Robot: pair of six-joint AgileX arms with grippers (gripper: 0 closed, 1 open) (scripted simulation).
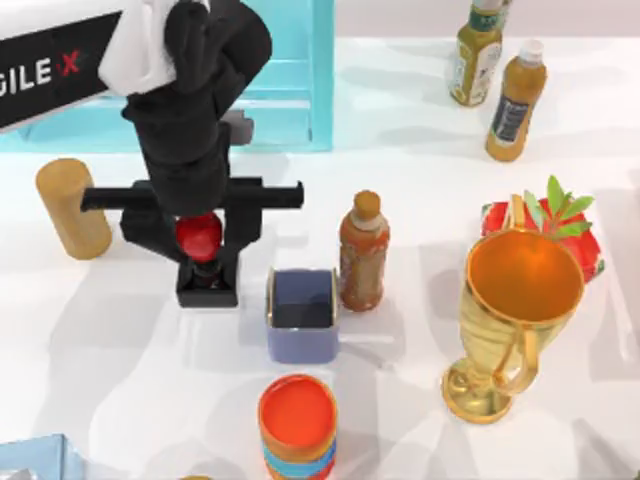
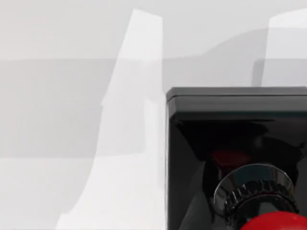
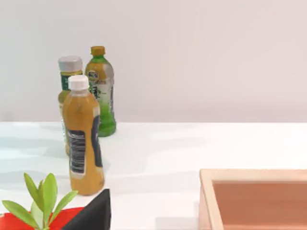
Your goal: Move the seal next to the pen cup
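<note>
Holding the seal (image 1: 200,240) tight by its red knob, just left of the pen cup (image 1: 302,314), the left gripper (image 1: 198,232) could bump that cup over if it slides sideways too fast.

Gold trophy (image 1: 515,320), brown bottle (image 1: 363,252), striped orange cup (image 1: 297,425), tan cylinder (image 1: 72,208), red-potted plant, white table (image 1: 120,380)

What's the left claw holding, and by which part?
Left claw sits over the black-based, red-knobbed seal, fingers flanking the knob; actual grip can't be confirmed.
</note>
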